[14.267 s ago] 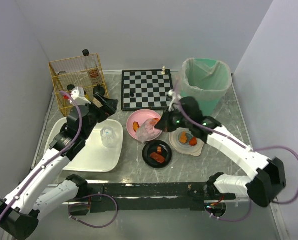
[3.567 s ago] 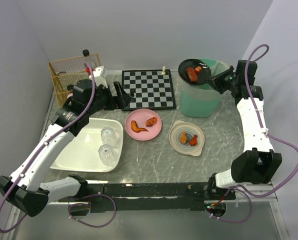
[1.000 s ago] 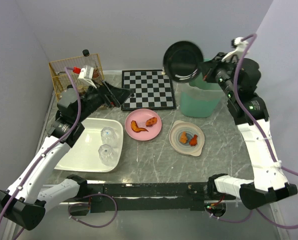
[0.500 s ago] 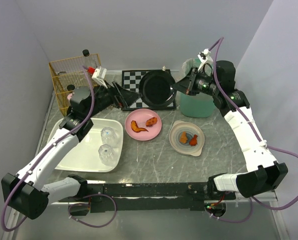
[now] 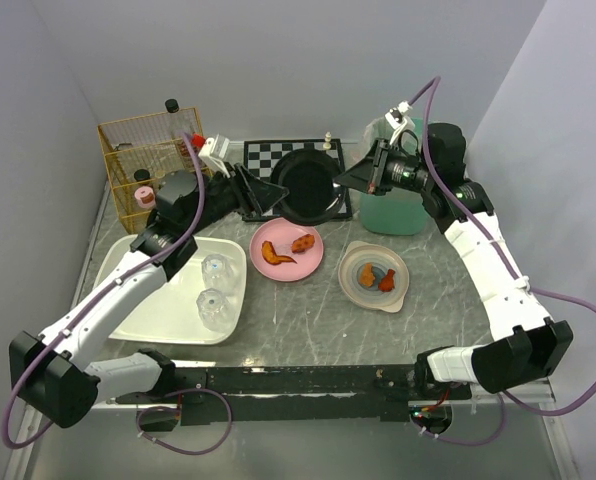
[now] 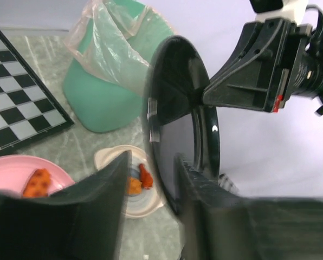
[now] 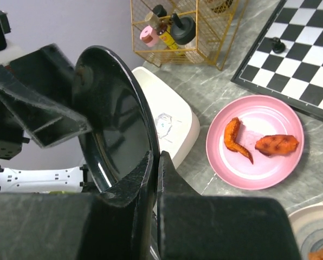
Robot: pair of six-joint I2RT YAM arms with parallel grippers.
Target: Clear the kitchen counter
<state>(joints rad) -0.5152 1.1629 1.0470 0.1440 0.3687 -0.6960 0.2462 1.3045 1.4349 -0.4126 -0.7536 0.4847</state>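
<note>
A black plate (image 5: 308, 187) hangs on edge in the air above the chessboard's front edge and over the grey marble kitchen counter (image 5: 448, 300). My right gripper (image 5: 340, 180) is shut on its right rim; in the right wrist view the fingers (image 7: 155, 157) pinch the plate (image 7: 110, 130) tightly. My left gripper (image 5: 278, 192) meets it from the left. Seen from the left wrist, its fingers (image 6: 153, 162) straddle the plate's (image 6: 180, 130) rim, partly closed. A gap still shows beside one finger.
A pink plate (image 5: 286, 249) with two fried pieces and a beige plate (image 5: 374, 274) with food lie on the counter. A white tub (image 5: 168, 300) holding two glasses sits at the left. At the back stand a green bin (image 5: 403, 205), chessboard (image 5: 268, 155) and wire basket (image 5: 143, 150).
The right arm carried the black plate from above the bin leftward and down over the chessboard. The left gripper came up to it and narrowed from wide open around the rim.
</note>
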